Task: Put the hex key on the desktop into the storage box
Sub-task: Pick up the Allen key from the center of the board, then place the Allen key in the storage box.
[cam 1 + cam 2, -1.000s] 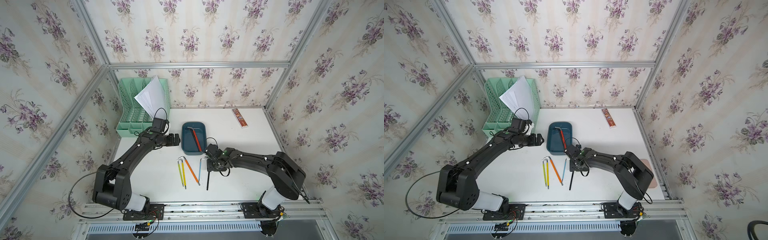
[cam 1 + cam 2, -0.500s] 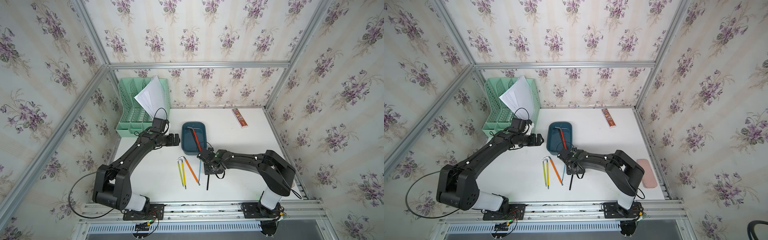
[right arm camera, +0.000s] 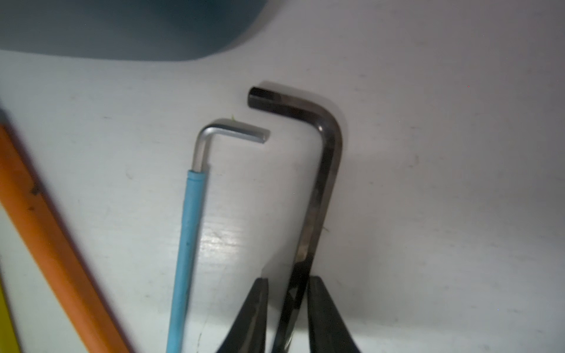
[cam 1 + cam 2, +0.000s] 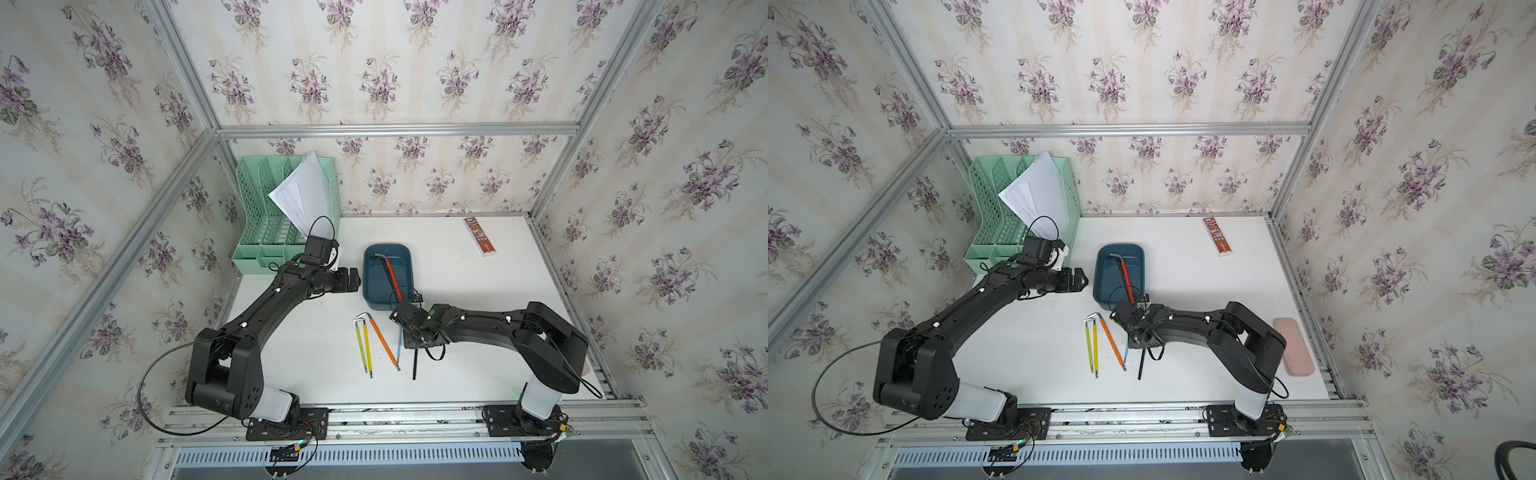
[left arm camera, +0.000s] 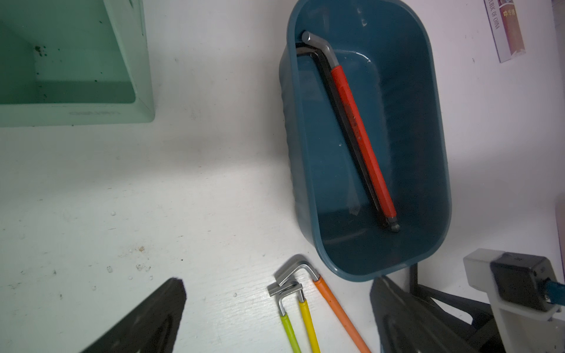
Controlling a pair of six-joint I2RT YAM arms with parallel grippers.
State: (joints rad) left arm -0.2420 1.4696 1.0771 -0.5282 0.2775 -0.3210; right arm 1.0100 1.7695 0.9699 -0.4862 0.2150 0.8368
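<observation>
Black and wide open, our left end effector (image 4: 356, 279) hangs beside the storage box (image 4: 366, 274). On the counter (image 4: 457, 270), the right end effector (image 3: 289, 279) narrowly straddles the black hex key (image 3: 324, 171), not yet pinching. We should centre the shaft before squeezing.

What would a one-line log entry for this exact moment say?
right fingers astride black hex key, grip unclear | left fingers open beside box | red key in box

Black hex key (image 3: 321, 189) flat on white desktop (image 4: 457, 291), beside blue-sleeved key (image 3: 185, 244), near teal storage box (image 4: 376, 286). Box upright, holds red-sleeved key (image 5: 361, 137), second black key (image 5: 348, 137).
</observation>
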